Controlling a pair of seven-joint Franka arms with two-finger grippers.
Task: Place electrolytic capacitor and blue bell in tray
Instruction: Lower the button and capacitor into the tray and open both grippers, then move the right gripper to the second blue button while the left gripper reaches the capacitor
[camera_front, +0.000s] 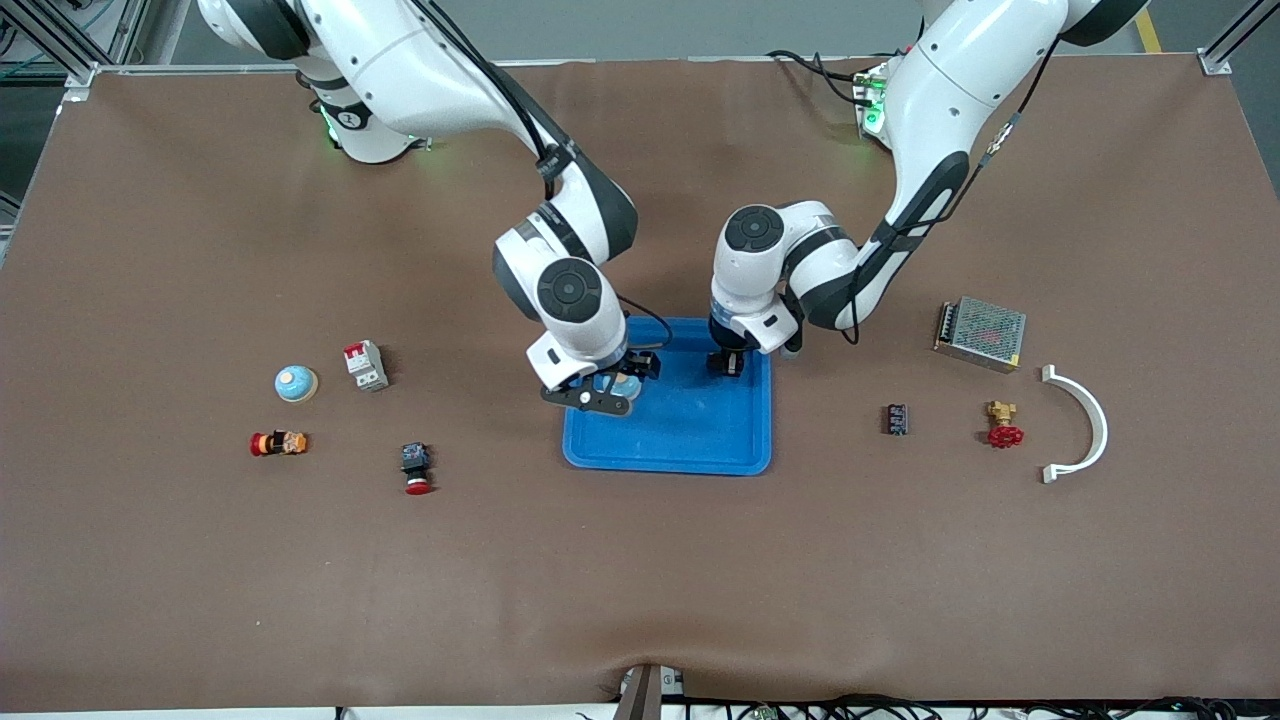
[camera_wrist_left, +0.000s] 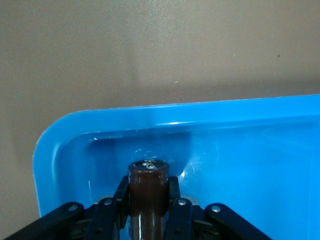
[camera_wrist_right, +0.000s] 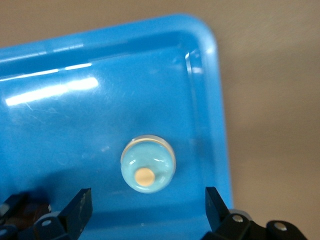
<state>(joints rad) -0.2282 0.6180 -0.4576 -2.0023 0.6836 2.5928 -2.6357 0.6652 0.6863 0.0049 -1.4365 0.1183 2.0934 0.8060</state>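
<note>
While the blue bell (camera_wrist_right: 148, 170) lies loose in the tray (camera_front: 690, 445) near its right-arm edge, the right gripper (camera_wrist_right: 148, 210) hovers over it, jaws wide; the left gripper (camera_wrist_left: 147, 207) clamps the electrolytic capacitor (camera_wrist_left: 148, 192) above the tray's corner toward the left arm's base.

So the blue bell (camera_wrist_right: 148, 170) is sitting flat in the tray (camera_wrist_right: 60, 120), pale dome up with a little tan button on top, close to one rounded corner. The right pincer (camera_wrist_right: 149, 207) is spread wide open over it, fingertips (camera_wrist_right: 81, 206) clear of the bell on both sides. Brown table (camera_wrist_right: 270, 100) shows past the rim.
</note>
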